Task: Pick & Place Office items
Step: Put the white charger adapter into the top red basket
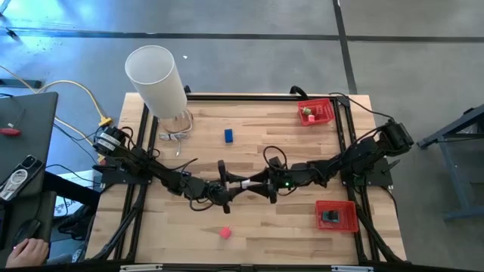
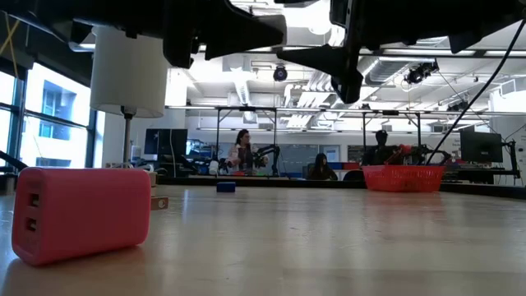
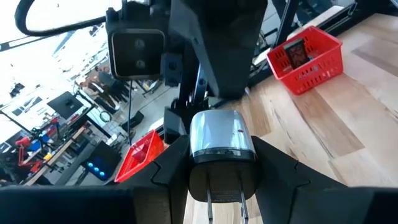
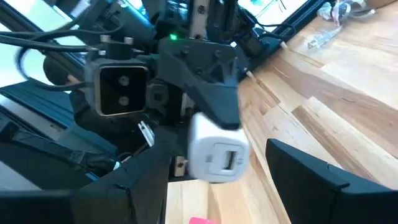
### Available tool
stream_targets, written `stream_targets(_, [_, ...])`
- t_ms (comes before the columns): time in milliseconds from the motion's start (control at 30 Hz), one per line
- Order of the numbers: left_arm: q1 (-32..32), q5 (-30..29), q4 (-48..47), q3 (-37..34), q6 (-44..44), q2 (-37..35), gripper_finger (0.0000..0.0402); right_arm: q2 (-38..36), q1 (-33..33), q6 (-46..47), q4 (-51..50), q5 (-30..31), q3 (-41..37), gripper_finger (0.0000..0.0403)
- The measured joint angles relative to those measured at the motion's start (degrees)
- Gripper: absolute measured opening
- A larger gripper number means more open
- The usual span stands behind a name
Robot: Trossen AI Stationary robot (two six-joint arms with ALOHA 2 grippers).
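A white charger block (image 1: pixel 246 182) hangs in the air over the middle of the table, between my two grippers. My left gripper (image 1: pixel 239 184) reaches in from the left and is shut on it; its two metal prongs (image 3: pixel 224 193) point back at my left wrist. My right gripper (image 4: pixel 217 180) faces it from the right, open wide, with one finger on either side of the charger's USB end (image 4: pixel 219 158) and no touch that I can see. A pink charger (image 1: pixel 224 233) lies on its side near the near edge, and a blue block (image 1: pixel 228 135) rests farther back. My left gripper pinches the white charger's body (image 3: pixel 221 140) between its two fingers (image 3: pixel 171 165), one on each side. The fingers come in about level from the table's left. The charger is lifted clear of the table, and its USB end points toward the right gripper.
A red tray (image 1: pixel 316 112) at the far right corner holds small green and red pieces. A second red tray (image 1: pixel 336 215) at the near right holds a black piece. A tall white cylinder (image 1: pixel 155 79) stands at the far left, with a bundled cable at its foot. People sit beyond the table.
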Motion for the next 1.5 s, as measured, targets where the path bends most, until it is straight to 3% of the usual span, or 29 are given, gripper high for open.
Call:
stream_targets(1067, [3.05,3.41,0.01,0.77,-0.5,0.0,0.0131,0.0,-1.65,2.58,0.51,-0.11,0.02,0.0254])
stream_targets(1500, [3.49,3.22,0.03,0.75,3.07,0.0,0.0131,0.0,-3.08,2.3,-0.36,-2.98,2.33,0.0243])
